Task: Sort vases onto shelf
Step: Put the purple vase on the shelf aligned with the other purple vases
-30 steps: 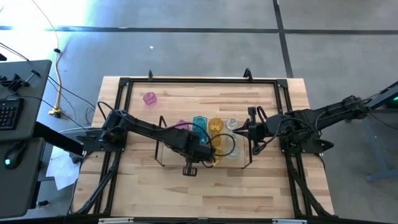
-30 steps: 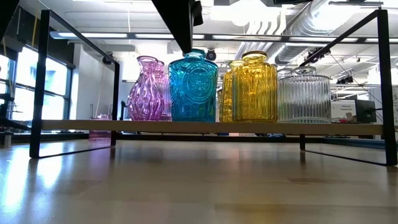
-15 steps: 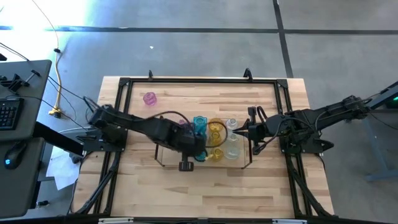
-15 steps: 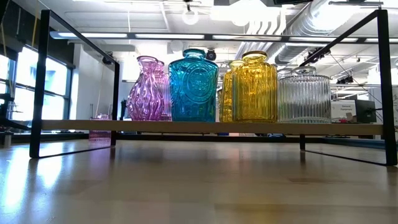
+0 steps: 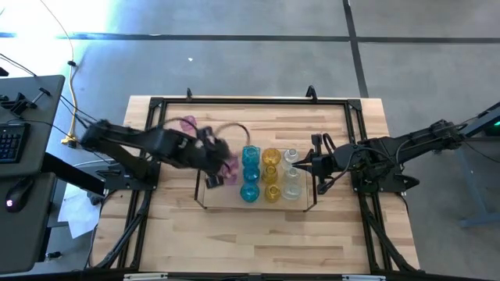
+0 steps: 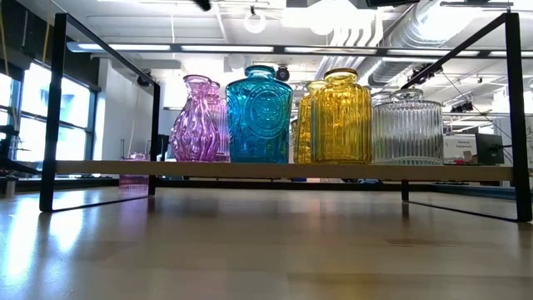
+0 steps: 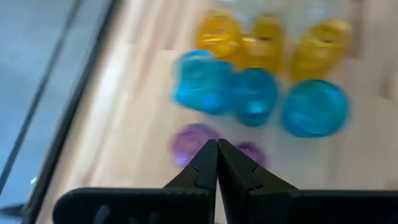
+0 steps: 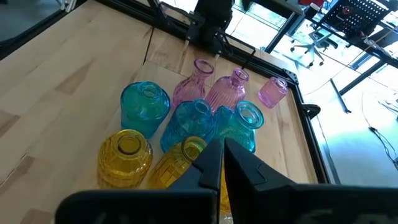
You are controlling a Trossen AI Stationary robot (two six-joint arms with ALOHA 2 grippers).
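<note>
The shelf point(image 5: 201, 187) stands mid-table with thin dark wire ends and a light-wood top point(image 6: 283, 169). On it stand pink vases point(image 5: 231, 165), teal vases point(image 5: 250, 156), yellow vases point(image 5: 271, 159) and clear vases point(image 5: 291, 157), each on its base. One more pink vase point(image 5: 187, 123) stands on the table toward the far left. My left gripper point(image 5: 223, 160) hovers shut above the shelf's left end, over the pink vases point(image 7: 194, 135). My right gripper point(image 5: 312, 164) waits shut at the shelf's right end, facing the vases point(image 8: 199, 118).
A black metal frame point(image 5: 250, 101) borders the table. Bare wood lies between the shelf and the near edge point(image 5: 258, 234). A desk with a keyboard point(image 5: 12, 140) stands off the table's left side. The room with windows and pipes shows behind the shelf point(image 6: 466, 83).
My left arm has drawn back from above the shelf's near middle toward the table's left and far side, rising out of the low view. Its fingers stay shut. The vases on the shelf have kept their places.
</note>
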